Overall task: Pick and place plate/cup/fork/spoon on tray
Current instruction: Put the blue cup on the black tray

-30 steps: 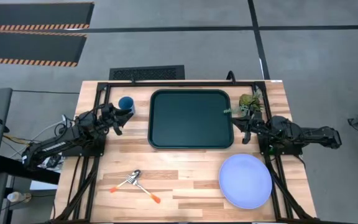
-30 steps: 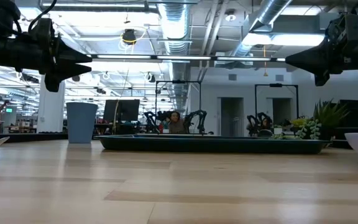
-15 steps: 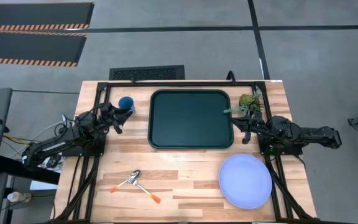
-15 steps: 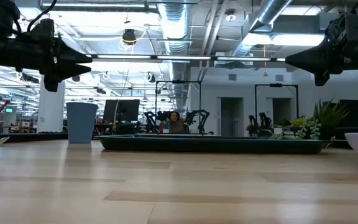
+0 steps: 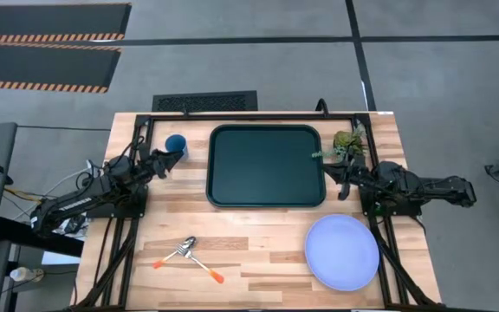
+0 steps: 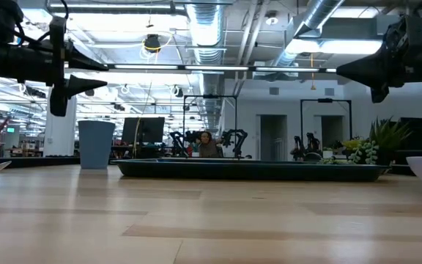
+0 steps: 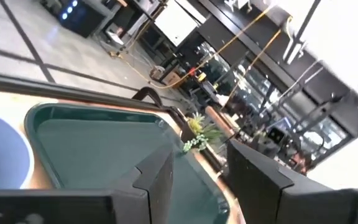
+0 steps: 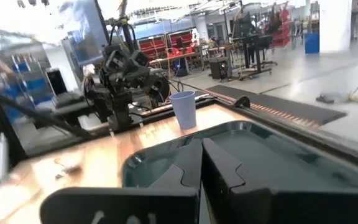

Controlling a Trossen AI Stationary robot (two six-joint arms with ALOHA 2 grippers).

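Meanwhile, the large dark green-black rectangular tray (image 5: pixel 267 165) with its raised rim lies bare between the two arms, just ahead of the right gripper (image 5: pixel 343 181) and off to the side of the left gripper (image 5: pixel 168 159). The large round pale lavender-blue plate (image 5: pixel 342 252) sits untouched on the wooden table (image 5: pixel 258 243), near the right gripper and in front of its arm, so nothing has yet gone onto the tray. The small blue cylindrical plastic cup (image 5: pixel 176 143) stands upright just beyond the left gripper's fingertips, apart from them. Over the last second the left gripper has rolled about its wrist and edged forward toward the cup: in the low view its fingers, which earlier lay level, now stand one above the other, and the wrist view shows them spread with a clear gap. That reads as the start of an approach to the cup, which would make the cup the first item to be carried. The right gripper has not moved; its fingers are pressed together and it hovers above the tray's near edge. The orange-handled fork and the orange-handled spoon (image 5: pixel 178 251) lie crossed on the table, well apart from both grippers; which of the two is which cannot be told from above.
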